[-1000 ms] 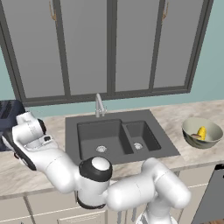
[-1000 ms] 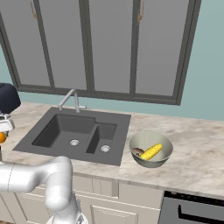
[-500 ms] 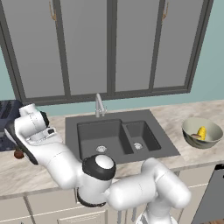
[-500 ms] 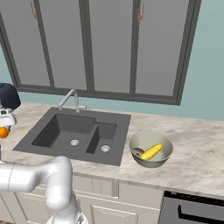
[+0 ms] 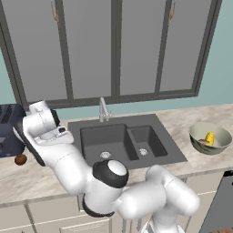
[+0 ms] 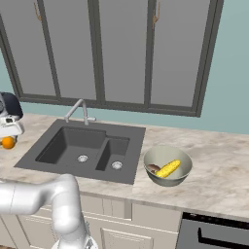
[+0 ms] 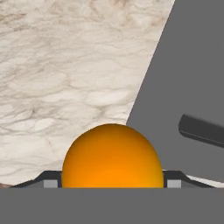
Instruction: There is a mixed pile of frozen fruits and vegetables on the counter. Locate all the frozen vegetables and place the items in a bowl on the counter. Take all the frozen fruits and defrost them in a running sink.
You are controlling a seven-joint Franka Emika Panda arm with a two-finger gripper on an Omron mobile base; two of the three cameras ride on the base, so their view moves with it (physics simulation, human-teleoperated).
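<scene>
1. The counter (image 6: 214, 160) runs the full width. The sink (image 5: 125, 141) is set into its middle, both basins empty, no water visible at the faucet (image 5: 103, 109). I judge the fruit half of the job is not yet done.

2. My arm folds hard to the left of the sink. Its hand end sits low over the counter near the dark toaster (image 5: 10, 129), well left of the large basin. It looks like a pose for collecting or carrying a fruit toward the sink.

3. The bowl (image 6: 168, 165) stands on the counter right of the sink. The corn cob (image 6: 168, 168) lies in it, and a brown item beside the cob is likely the mushroom (image 6: 153, 168). So the vegetables appear sorted.

4. The orange ball (image 7: 112, 156) fills the lower middle of the hand view, right between the gripper (image 7: 112, 181) tips, with counter behind it and the sink edge to its right. The jaws stand wide, about the ball's width. They clamp it, not merely straddle it. From the right base view the ball (image 6: 8, 142) shows just under the hand at the far left.

5. The dark brown fruit (image 5: 20, 159) rests on the counter just in front of the toaster, apart from the hand, waiting its turn.
</scene>
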